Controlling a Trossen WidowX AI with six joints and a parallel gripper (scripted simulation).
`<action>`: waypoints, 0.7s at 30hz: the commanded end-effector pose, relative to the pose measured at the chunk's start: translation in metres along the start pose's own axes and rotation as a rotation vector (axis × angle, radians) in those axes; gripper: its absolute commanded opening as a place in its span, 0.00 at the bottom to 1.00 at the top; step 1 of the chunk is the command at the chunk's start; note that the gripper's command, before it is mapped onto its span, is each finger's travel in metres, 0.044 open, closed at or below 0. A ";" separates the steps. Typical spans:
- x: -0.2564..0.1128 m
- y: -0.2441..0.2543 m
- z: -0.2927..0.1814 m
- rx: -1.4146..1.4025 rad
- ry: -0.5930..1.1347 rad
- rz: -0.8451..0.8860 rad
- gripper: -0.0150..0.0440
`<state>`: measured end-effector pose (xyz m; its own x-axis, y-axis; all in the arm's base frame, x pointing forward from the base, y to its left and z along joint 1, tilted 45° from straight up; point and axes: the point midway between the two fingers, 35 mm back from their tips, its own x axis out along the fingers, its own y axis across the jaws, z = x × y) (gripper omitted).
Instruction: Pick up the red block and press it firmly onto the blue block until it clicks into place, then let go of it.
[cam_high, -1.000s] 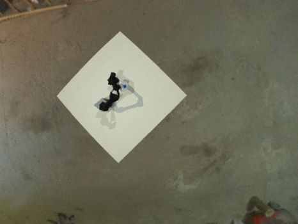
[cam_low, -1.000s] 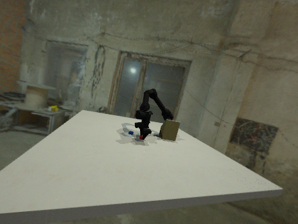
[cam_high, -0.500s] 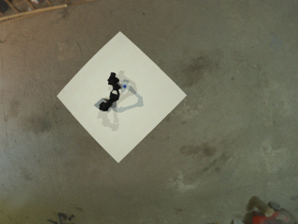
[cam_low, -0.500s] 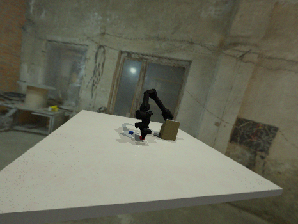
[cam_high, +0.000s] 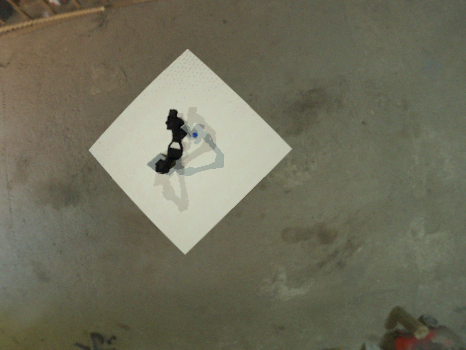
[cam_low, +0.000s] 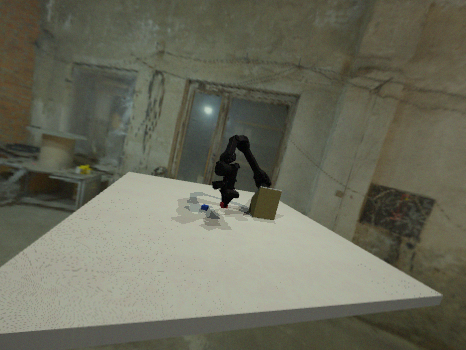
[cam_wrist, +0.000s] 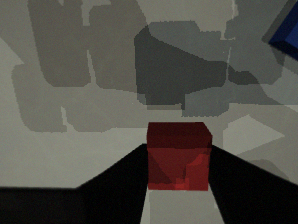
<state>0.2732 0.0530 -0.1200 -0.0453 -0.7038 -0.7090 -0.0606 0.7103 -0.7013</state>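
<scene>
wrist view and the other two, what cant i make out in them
- Blue block: cut off by the wrist view's edge; its top is too small to read in the top view.
- Red block: hidden under the arm in the top view; its underside shows in no view.
- Gripper: fingertips too small and dark in the exterior view.

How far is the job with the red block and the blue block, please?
Picking up looks done: the red block sits between the fingers of the hand. The carry is in hand, with the blue block standing apart, off to one side. Left: bring red over blue, press them together, let go.
</scene>
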 end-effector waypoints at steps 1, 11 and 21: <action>-0.024 0.000 0.002 0.009 -0.007 0.009 0.25; -0.065 -0.003 -0.003 0.010 -0.005 0.006 0.25; -0.058 -0.012 0.008 0.063 -0.002 0.016 0.25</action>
<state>0.2764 0.0901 -0.0741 -0.0472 -0.7005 -0.7121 -0.0388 0.7137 -0.6994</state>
